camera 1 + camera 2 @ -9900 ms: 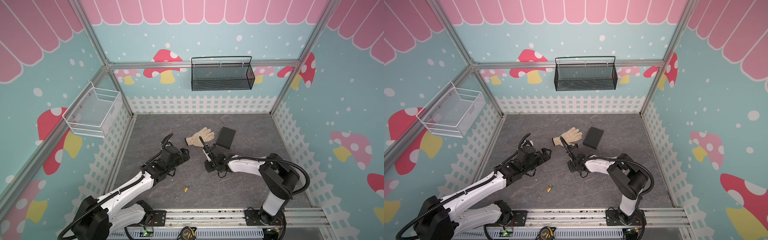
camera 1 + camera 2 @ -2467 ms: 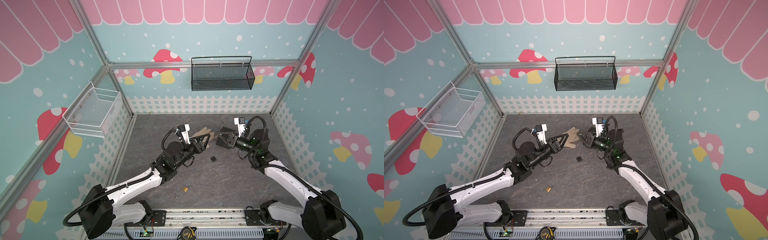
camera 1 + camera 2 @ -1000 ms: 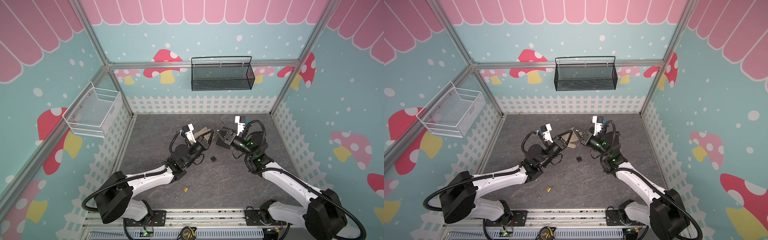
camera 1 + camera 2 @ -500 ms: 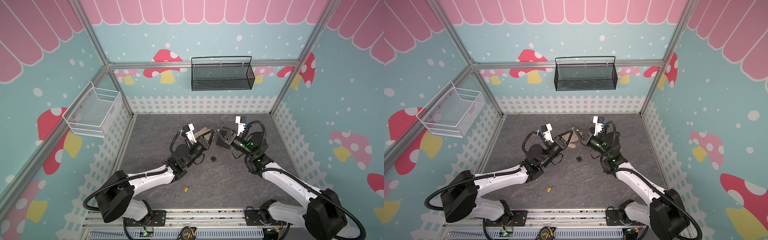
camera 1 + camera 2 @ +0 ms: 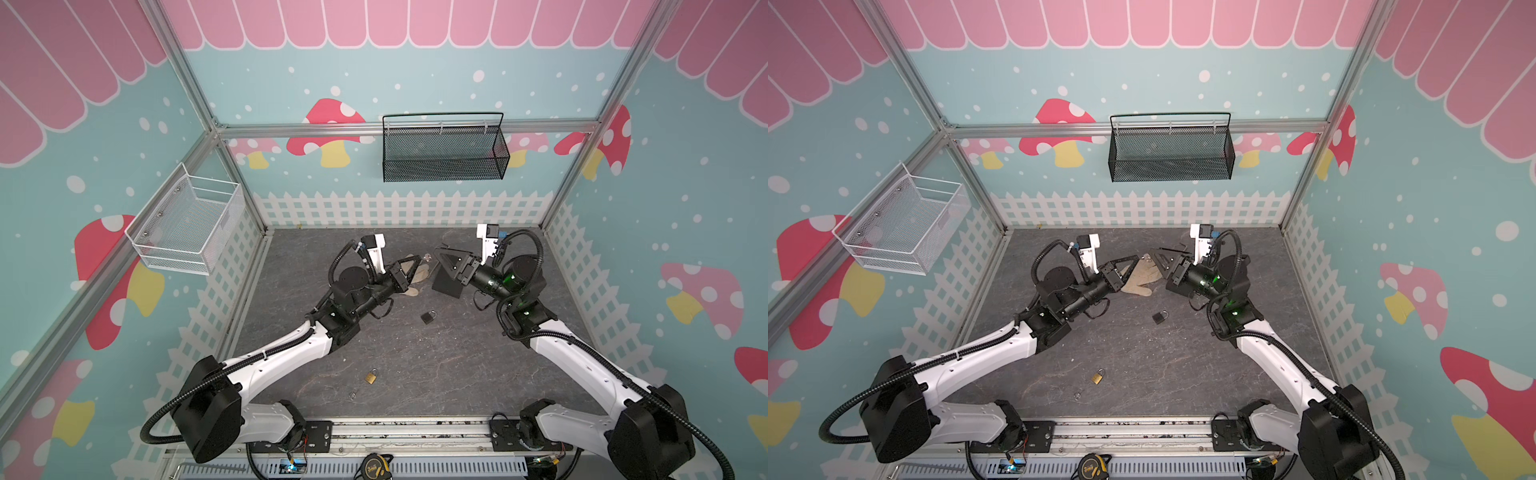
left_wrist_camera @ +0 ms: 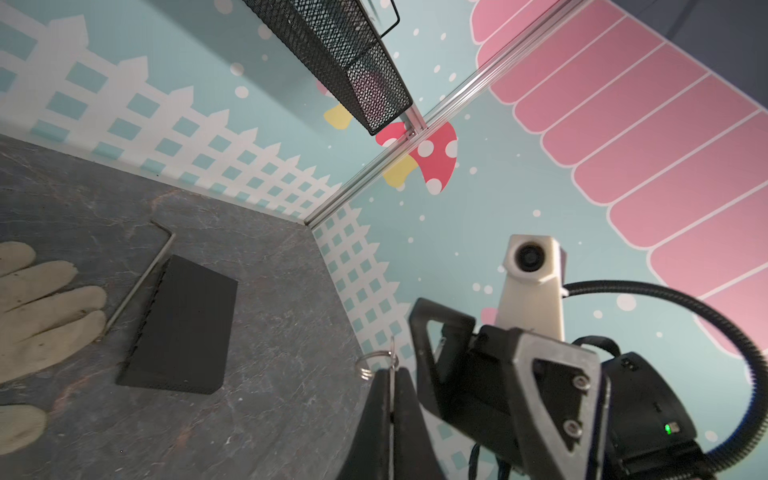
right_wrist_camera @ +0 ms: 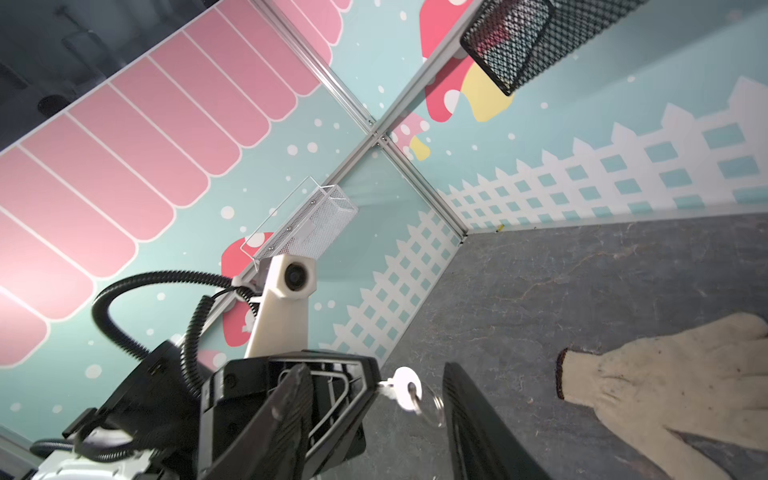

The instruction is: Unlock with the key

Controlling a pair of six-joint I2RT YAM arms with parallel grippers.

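**Key passes to the left tool in mid-air**

The key (image 7: 405,388) is off the counter (image 5: 436,374), in the air well above it. The left tool (image 6: 391,378) holds it by the blade. That tool's two fingers are pressed together on the metal, and the round head and key ring (image 6: 372,365) stick out past their tips.

The change is on the other side. A second ago the right tool (image 5: 440,252) was closed at this same meeting point. Now its fingers stand apart on either side of the key's head, and they do not appear to touch it. The two tools have begun to separate: a small gap has opened between their tips.

This reads as a handover just completed, so the left tool alone now carries the key.

Neither lock has been touched. The black padlock (image 5: 428,317) lies flat on the counter near the glove, on the side toward the arm bases. The brass padlock (image 5: 371,377) lies well beyond it in the same direction. The pictures do not show which lock the key fits.

The freed right tool probably has to back away further and pick up a padlock to steady it. The left tool's hold is narrow, and the loose ring could snag as the right tool withdraws.
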